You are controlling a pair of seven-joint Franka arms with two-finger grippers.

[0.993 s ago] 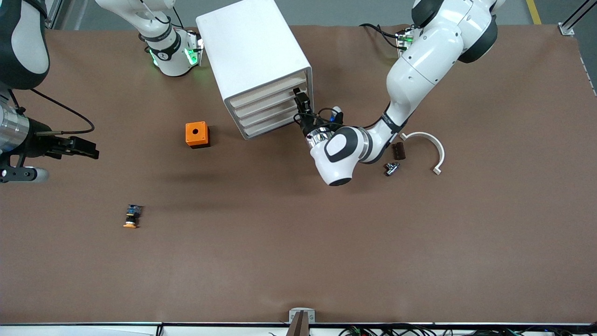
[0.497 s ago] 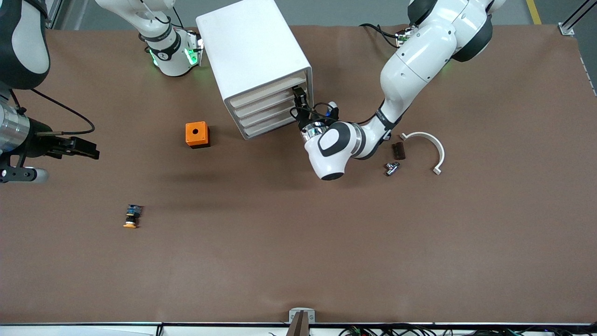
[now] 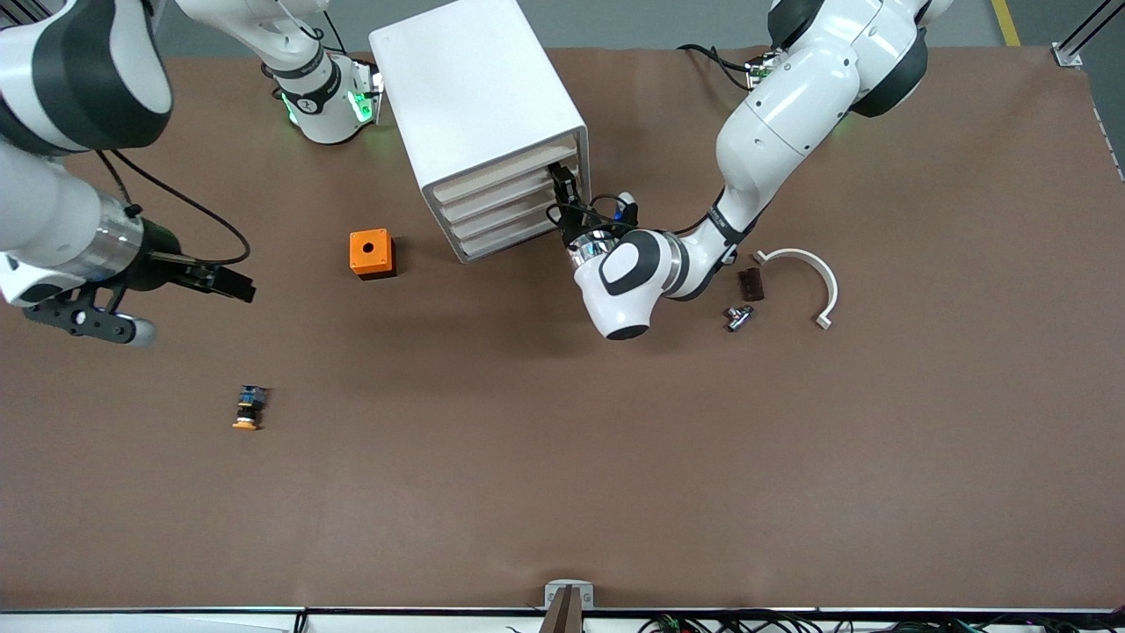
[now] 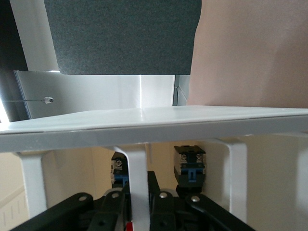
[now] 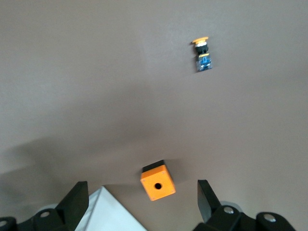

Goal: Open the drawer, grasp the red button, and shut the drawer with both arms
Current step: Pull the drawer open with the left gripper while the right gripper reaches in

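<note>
The task is at its opening step: the left tool is closed on a thin white post at the front of the drawer, the top one in the white cabinet near the surface's edge by the robots' bases, and the drawer still looks shut. Pulling it out, taking the button and pushing it shut all remain. The right tool hangs with fingers spread over the surface toward the right arm's end, above bare brown cover near the orange box; an orange-capped button lies nearer the front camera. The red-capped button cannot be picked out: the left wrist view shows only black-and-blue bodies inside the drawer, caps hidden.
</note>
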